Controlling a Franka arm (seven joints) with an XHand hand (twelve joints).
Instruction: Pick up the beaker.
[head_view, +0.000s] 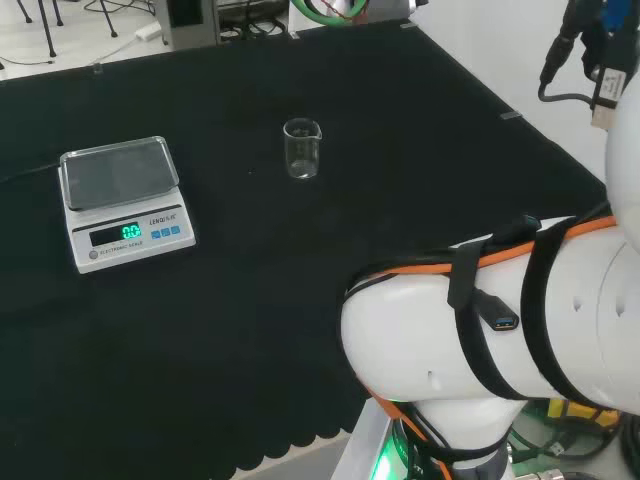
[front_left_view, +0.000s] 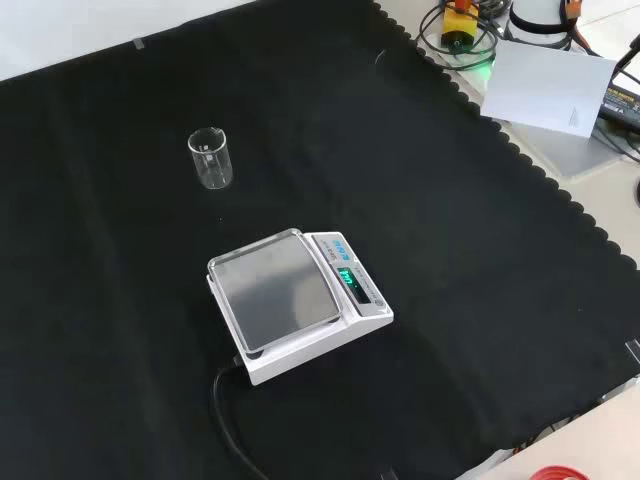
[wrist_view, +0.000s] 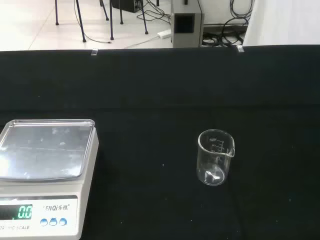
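beaker (head_view: 302, 148): small clear glass one with a pour spout, standing upright on the black cloth (head_view: 250, 300), looks empty as far as I can see, nothing touching it

where it sits: head view puts it right of the scale and a bit farther back; front view has it up and to the left of the scale, well apart from it, plain cloth in between

wrist view: beaker (wrist_view: 215, 157) stands off to the side of the scale, graduation marks on the glass are just about visible

scale (front_left_view: 295, 300): white digital one with a bare steel pan, green display lit, black cable running off its back edge in the front view

arm (head_view: 500, 320): big white link with black straps and an orange cable at the head view's right, nowhere near the beaker

hand: honestly can't tell if the fingers are straight or curled, so I can't say what it holds or touches

off the cloth: a white sheet of paper (front_left_view: 548, 88) lies past the scalloped edge in the front view
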